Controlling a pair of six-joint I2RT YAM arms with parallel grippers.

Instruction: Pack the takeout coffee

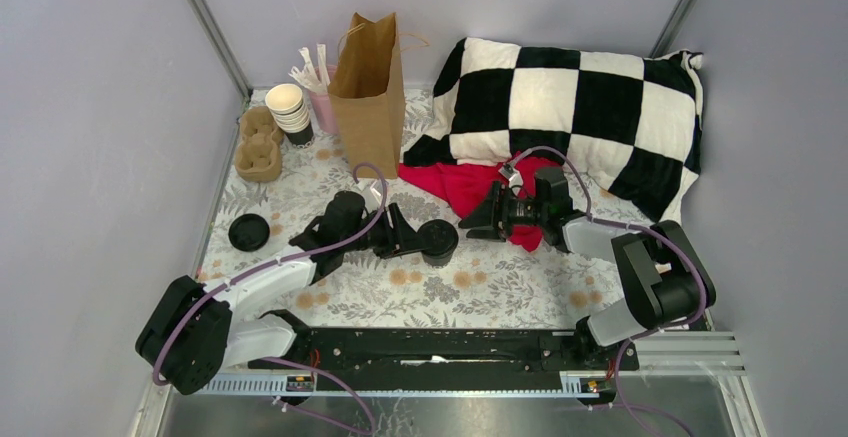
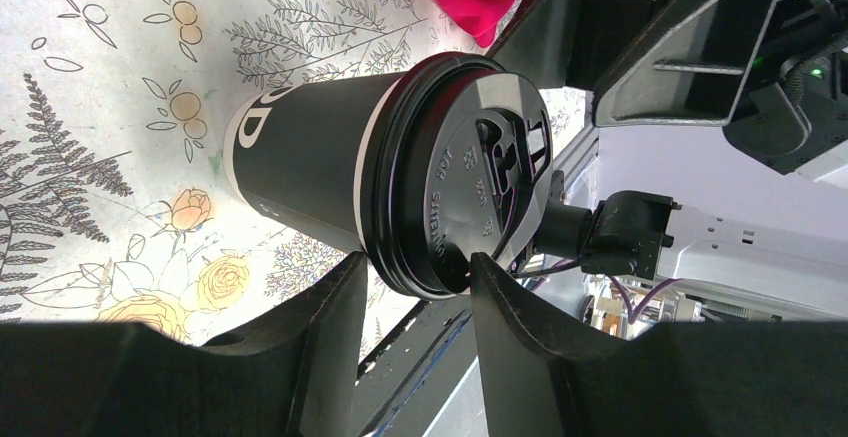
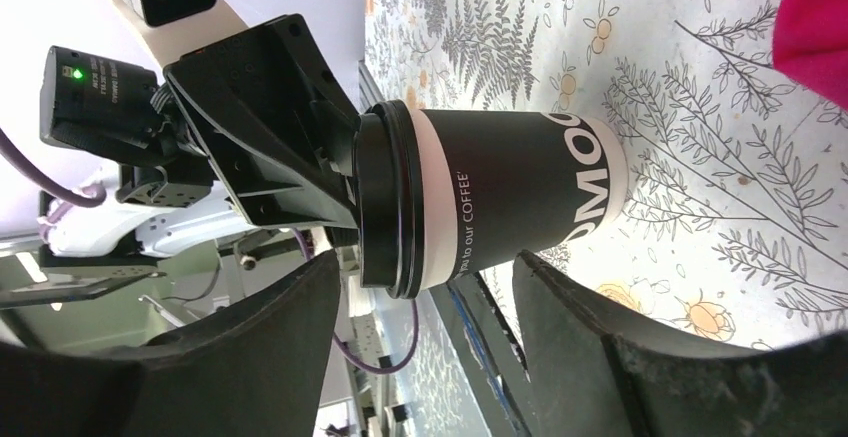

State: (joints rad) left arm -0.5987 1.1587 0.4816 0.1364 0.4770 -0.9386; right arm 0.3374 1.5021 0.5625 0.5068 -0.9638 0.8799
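My left claw (image 1: 408,237) is unclenched, the upright coffee cup (image 1: 438,242) just beyond its fingertips; my right claw (image 1: 478,219), also released, sits farther off.

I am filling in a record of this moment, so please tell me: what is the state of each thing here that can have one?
takeout coffee: upright on the table, lid on.
brown paper bag: standing upright, open at the top.
left hand: open just short of the coffee's lid.
right hand: open, the coffee in front of it.
spare black lid: lying loose on the table.
cup stack: upright, without lids.
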